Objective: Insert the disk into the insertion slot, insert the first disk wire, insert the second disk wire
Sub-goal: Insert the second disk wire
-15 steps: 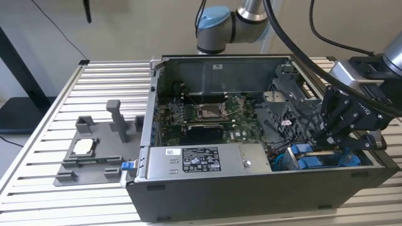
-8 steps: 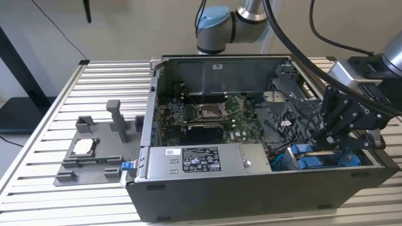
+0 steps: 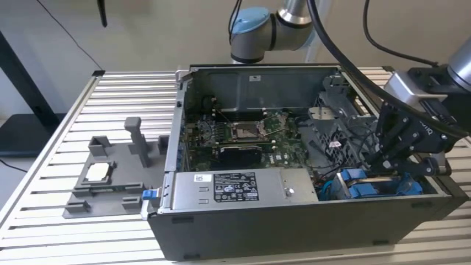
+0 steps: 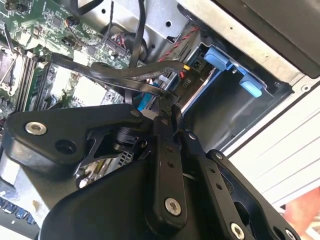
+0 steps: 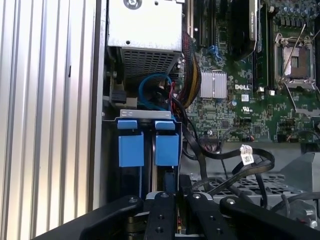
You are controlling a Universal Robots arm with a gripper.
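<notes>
The insertion slot [image 3: 372, 187] is the grey drive cage with blue fittings at the case's front corner, on the exterior view's right. It also appears in both wrist views as the slot [image 5: 149, 114] and the slot [image 4: 225, 59]. Blue plastic sits in it. The disk's silver body is hidden, so I cannot tell whether it is inside. My gripper [image 3: 384, 164] hangs just above the cage's inner end. In the second wrist view the gripper [image 4: 168, 102] has its fingers [image 4: 163, 130] pressed together on a black disk wire [image 4: 125, 74] that runs toward the motherboard.
A grey labelled power-supply box [image 3: 235, 187] lies along the case's front wall beside the cage. The motherboard [image 3: 243, 135] with its open socket fills the case floor. Loose black cables [image 5: 235, 160] cross near the cage. A grey fixture [image 3: 110, 176] stands on the slatted table [image 3: 66, 110].
</notes>
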